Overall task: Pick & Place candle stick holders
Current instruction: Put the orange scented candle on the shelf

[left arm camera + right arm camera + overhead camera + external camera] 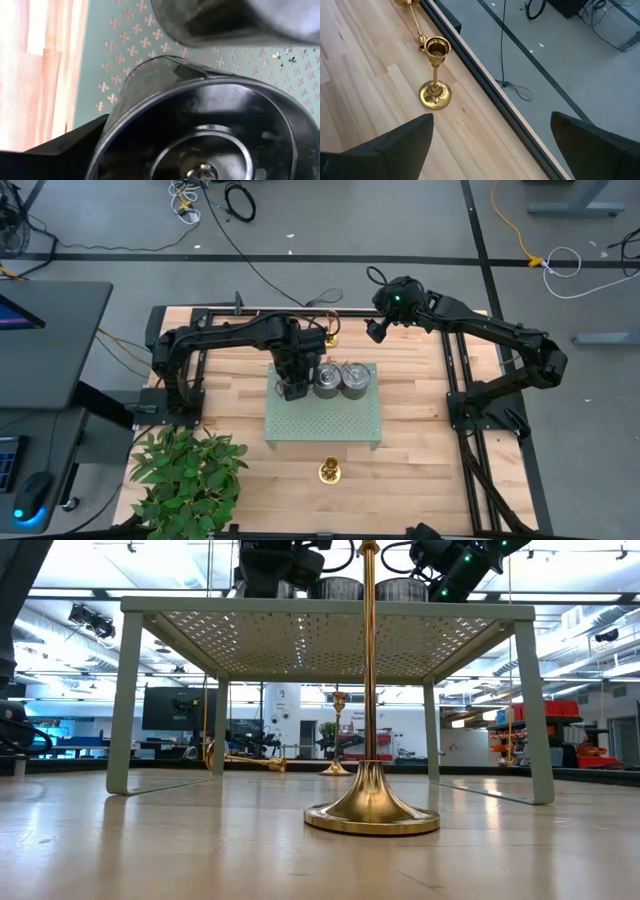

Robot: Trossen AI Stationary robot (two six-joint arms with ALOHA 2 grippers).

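Right gripper [492,145] hovers above the table's far edge, fingers spread wide, holding nothing. Below it: one holder [435,94] upright on the wood, near the edge, with a second holder [421,39] lying flat just beside its cup. Third holder [330,471] upright at the near side, well apart from the stand [325,425]. Left gripper [292,387] low over the stand, next to two tins [327,379]; cannot tell whether it grips anything.

Likely step: reach for the upright holder at the far edge.

- Centre over the stem, not the cup; cup and base flare, so aim for the slim middle.
- Come straight down, one finger on each side of the stem, and keep the jaws wide until level with it.
- Turn the wrist so neither finger sweeps into the lying holder; probably rolls at a nudge.
- Close gently and squarely; polished brass looks slippery, and an off-centre pinch may tip it toward the edge.
- Lift vertically before moving sideways.
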